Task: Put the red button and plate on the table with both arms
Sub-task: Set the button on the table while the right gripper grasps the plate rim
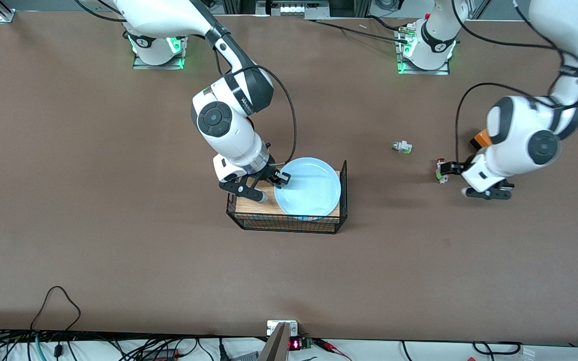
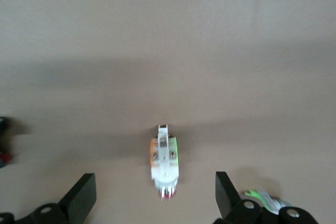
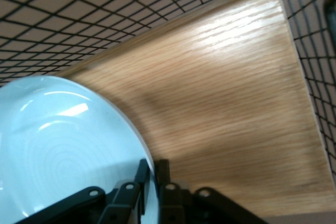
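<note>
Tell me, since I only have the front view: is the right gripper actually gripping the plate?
Observer: Yes. In the right wrist view, the right gripper has its fingers shut on the plate rim, one inside and one outside.
Operator: And the red button?
Observer: In the left wrist view, the red button lies on the table, untouched. It sits below the open fingers of the left gripper.
</note>
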